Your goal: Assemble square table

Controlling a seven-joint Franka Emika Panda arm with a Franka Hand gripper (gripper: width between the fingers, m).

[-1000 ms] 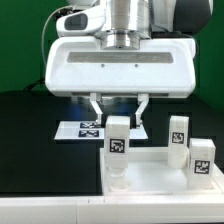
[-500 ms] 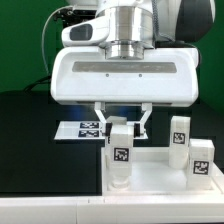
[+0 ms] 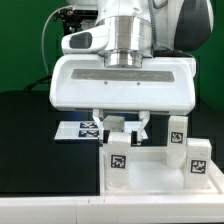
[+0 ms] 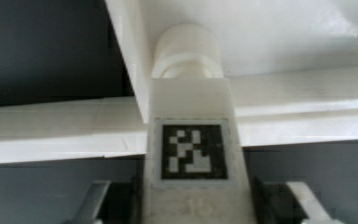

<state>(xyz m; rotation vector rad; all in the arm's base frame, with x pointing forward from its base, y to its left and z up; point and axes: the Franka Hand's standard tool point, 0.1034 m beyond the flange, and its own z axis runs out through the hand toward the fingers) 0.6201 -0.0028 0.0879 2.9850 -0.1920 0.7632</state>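
The white square slab (image 3: 150,178) lies at the front of the exterior view's right. A short white leg (image 3: 118,160) with a black-and-white tag stands upright at its near-left corner. My gripper (image 3: 123,126) is right above that leg, with its fingers down on either side of the leg's top. In the wrist view the leg (image 4: 194,140) fills the middle and stands on the slab (image 4: 51,125). The gripper (image 4: 197,200) is closed on the leg there. Two more tagged legs (image 3: 178,135) (image 3: 201,158) stand on the slab's right side.
The marker board (image 3: 80,130) lies on the black table behind the slab, partly hidden by my gripper. The wide white hand body (image 3: 122,85) hangs over the middle of the scene. A green wall stands behind.
My gripper has come down, with the leg held between its fingers. The slab has moved slightly to the left.
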